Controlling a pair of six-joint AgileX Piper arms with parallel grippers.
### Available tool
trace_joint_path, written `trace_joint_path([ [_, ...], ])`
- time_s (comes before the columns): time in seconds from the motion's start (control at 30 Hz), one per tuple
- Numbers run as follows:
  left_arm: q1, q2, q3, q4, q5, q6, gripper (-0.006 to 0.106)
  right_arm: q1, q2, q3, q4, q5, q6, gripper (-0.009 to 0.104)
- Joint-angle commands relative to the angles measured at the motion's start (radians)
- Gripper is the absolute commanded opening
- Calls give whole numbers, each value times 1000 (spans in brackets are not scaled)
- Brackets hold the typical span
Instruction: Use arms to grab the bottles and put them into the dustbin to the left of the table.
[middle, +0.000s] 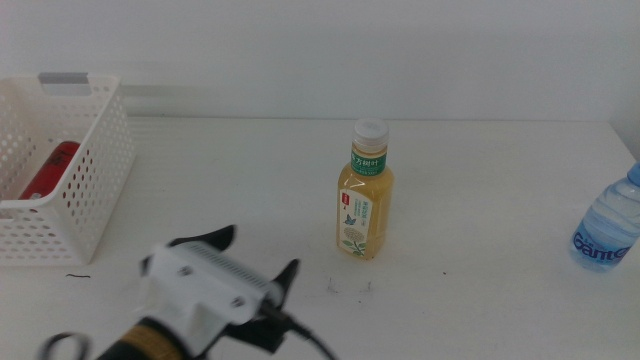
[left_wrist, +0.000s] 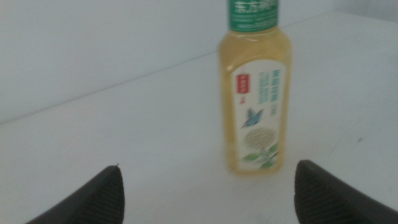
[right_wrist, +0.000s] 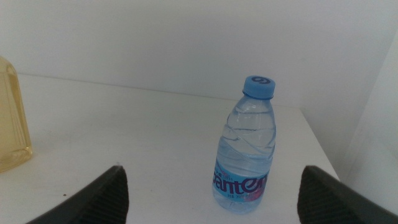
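White perforated plastic dustbin (middle: 85, 190) at table's left edge, slim red cola can (middle: 48, 170) lying inside. Left gripper (middle: 258, 262), jaws spread, empty, near-right of dustbin. Yellow tea bottle, white cap (middle: 365, 190), upright further right. Clear blue-capped water bottle (right_wrist: 245, 146) far right; right gripper (right_wrist: 211, 196) spread, facing it.

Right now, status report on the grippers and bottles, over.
Left gripper open, short of upright tea bottle. Right gripper open, facing water bottle. Red can lying in dustbin. Nothing in the way.
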Motion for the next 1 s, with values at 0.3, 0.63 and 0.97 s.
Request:
trace_joint_path([
  [0.3, -9, 403, -250, 135, -230, -205, 94, -6, -5, 4, 0, -9, -3, 87],
  [0.63, -9, 548, -456, 134, -184, -205, 94, -6, -5, 4, 0, -9, -3, 87],
  [0.97, 11, 655, -589, 87, -150, -205, 94, -6, -5, 4, 0, -9, -3, 87],
])
